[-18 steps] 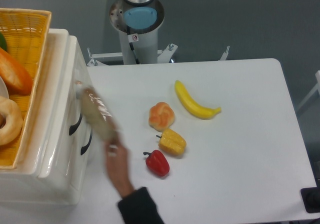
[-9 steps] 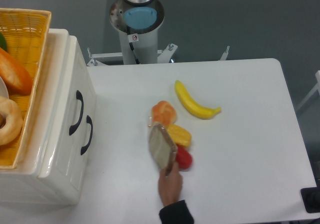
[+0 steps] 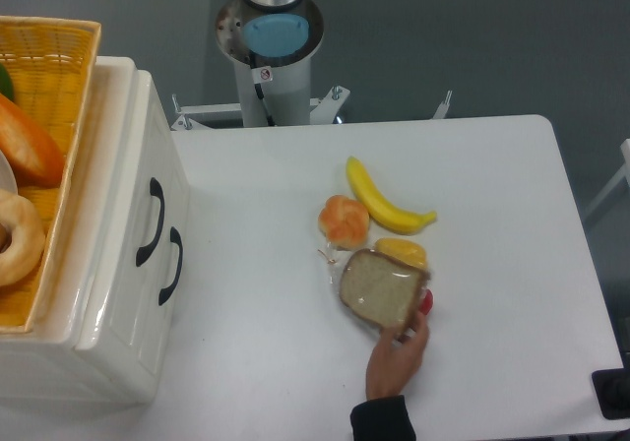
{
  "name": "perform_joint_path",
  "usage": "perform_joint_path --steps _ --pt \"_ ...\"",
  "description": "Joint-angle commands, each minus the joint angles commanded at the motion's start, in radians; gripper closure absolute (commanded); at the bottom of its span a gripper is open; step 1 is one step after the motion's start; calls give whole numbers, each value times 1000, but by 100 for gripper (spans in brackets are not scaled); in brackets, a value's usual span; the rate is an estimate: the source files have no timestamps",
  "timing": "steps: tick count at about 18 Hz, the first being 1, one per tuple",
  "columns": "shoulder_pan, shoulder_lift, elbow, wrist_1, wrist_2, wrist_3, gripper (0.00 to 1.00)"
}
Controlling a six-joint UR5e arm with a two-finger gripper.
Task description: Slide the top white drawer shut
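Overhead view of a white table [image 3: 492,215]. At left, a white drawer unit: the top white drawer [image 3: 148,190] and the second white drawer [image 3: 175,303], each with a curved black handle. A woven yellow basket [image 3: 59,57] rests on top. A human hand [image 3: 397,354] holds a bagged bread slice [image 3: 381,289] over a yellow pepper [image 3: 404,251] and a red pepper [image 3: 426,302], beside an orange bun [image 3: 344,220] and a banana [image 3: 384,201]. The robot base [image 3: 271,37] stands behind.

This looks like a robot lab, not a home. A plain white surface [image 3: 492,264] stands on a gray floor, and the round gray base of a robot arm [image 3: 270,37] is bolted on at the far edge. Toy food lies on it, like a banana [image 3: 379,200] and a slice of bread [image 3: 379,288] in a person's hand [image 3: 399,357].
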Motion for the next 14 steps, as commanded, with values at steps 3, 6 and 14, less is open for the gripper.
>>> perform_joint_path --steps 3,6,14 --pt "0 0 -2 0 0 0 0" --pt "0 0 -2 0 0 0 0" --pt "9 2 0 -5 -6 3 0"
